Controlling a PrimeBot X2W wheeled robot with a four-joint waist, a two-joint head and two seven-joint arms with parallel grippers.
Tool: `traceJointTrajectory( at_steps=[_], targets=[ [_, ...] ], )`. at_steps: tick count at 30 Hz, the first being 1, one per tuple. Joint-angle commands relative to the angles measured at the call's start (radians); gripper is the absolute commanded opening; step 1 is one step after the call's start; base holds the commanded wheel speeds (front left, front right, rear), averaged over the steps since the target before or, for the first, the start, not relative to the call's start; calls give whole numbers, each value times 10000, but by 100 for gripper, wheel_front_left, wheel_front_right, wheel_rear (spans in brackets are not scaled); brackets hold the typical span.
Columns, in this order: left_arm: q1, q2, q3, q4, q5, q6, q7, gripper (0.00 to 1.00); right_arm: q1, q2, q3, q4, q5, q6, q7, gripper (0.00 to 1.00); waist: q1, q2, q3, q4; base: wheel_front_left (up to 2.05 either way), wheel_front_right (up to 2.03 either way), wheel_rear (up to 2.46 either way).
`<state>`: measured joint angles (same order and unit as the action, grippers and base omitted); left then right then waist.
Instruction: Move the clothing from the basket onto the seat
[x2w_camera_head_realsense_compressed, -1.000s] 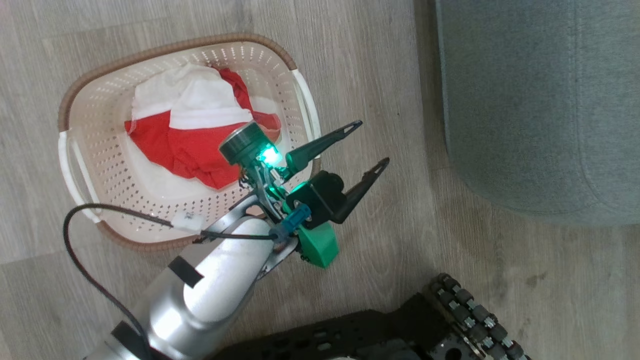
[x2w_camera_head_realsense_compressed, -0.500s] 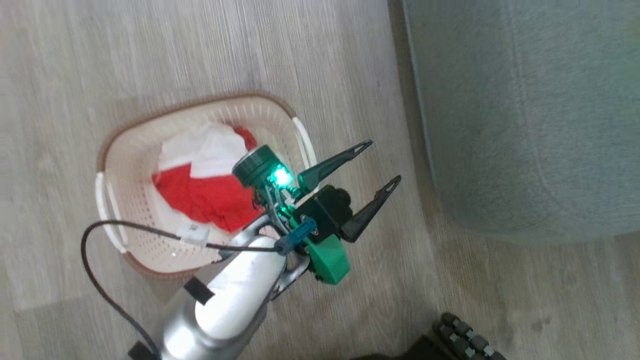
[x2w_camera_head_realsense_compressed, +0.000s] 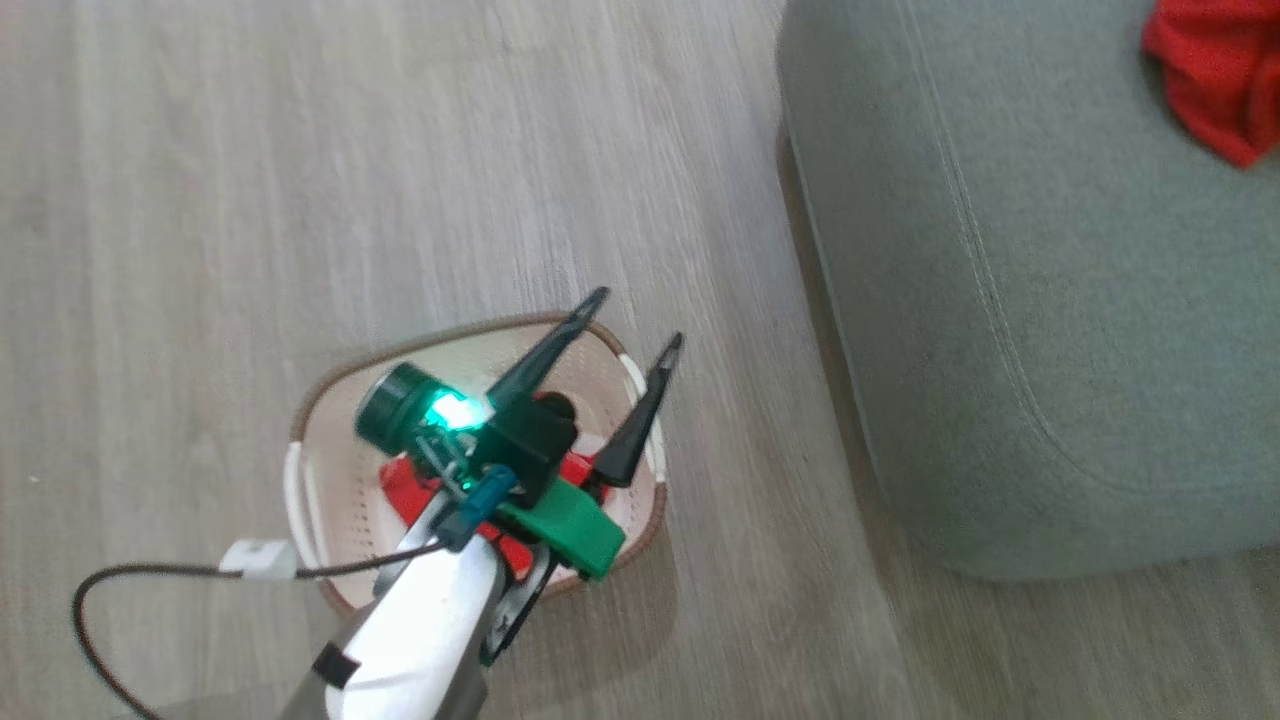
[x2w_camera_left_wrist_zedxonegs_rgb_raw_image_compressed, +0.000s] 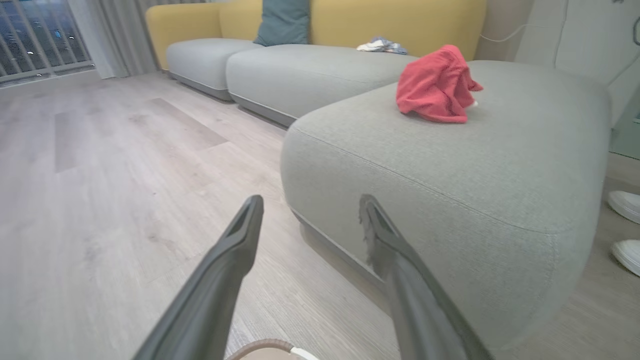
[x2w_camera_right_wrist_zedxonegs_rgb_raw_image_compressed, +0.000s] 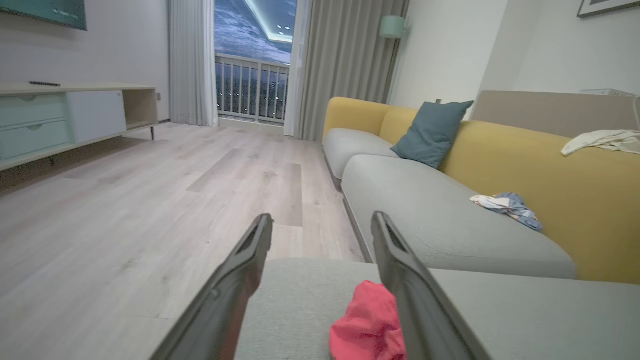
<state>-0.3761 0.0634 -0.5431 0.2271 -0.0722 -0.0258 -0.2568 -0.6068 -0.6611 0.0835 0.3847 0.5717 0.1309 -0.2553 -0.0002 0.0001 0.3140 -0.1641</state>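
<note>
A: Head view first. What differs from a second ago?

B: The whole picture has swung toward the seat (x2w_camera_head_realsense_compressed: 1000, 300), so the camera moved, not the basket (x2w_camera_head_realsense_compressed: 340, 500). A red garment (x2w_camera_head_realsense_compressed: 1215, 75) has come into view, lying at the top right on the seat. The left gripper (x2w_camera_head_realsense_compressed: 640, 318) hangs over the basket with its 2 fingers spread wide, as before, holding nothing.

A: Is the basket empty?

B: No. Some red fabric (x2w_camera_head_realsense_compressed: 400, 490) peeks out beneath the gripper, mostly hidden.

A: Left wrist view?

B: The same wide fingers point at the seat's side. The red garment (x2w_camera_left_wrist_zedxonegs_rgb_raw_image_compressed: 435, 85) sits crumpled on top of the seat, well apart from them. The basket's brown rim (x2w_camera_left_wrist_zedxonegs_rgb_raw_image_compressed: 265, 345) edges the bottom of the view.

A: Right wrist view?

B: The right gripper (x2w_camera_right_wrist_zedxonegs_rgb_raw_image_compressed: 322, 220) stands wide open above the seat. The red garment (x2w_camera_right_wrist_zedxonegs_rgb_raw_image_compressed: 370, 325) lies just beneath its fingers, and I can't see any contact. I'd judge it has only just been let go.

A: Meaning?

B: 1 piece is delivered and at least 1 remains. The next move is probably a reach back into the basket.
</note>
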Motion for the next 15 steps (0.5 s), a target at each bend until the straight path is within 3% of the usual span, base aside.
traceJointTrajectory(
  at_steps=[1, 9, 15],
  targets=[
    [181, -83, 651, -575, -61, 236, -49, 100, 647, -107, 6, -1002, -98, -2, -65, 100, 2, -1, -653, 488, 0, 0, 0],
    [950, -122, 1910, -1258, -396, 641, -49, 100, 2465, 1062, -486, -3253, 684, -2, -65, 100, 2, -1, -1384, 1303, 0, 0, 0],
    [1557, -129, 2863, -1722, -537, 1197, -49, 100, 4033, 2153, -444, -4455, 12, -2, -65, 100, 2, -1, -1826, 1872, 0, 0, 0]
  ],
)
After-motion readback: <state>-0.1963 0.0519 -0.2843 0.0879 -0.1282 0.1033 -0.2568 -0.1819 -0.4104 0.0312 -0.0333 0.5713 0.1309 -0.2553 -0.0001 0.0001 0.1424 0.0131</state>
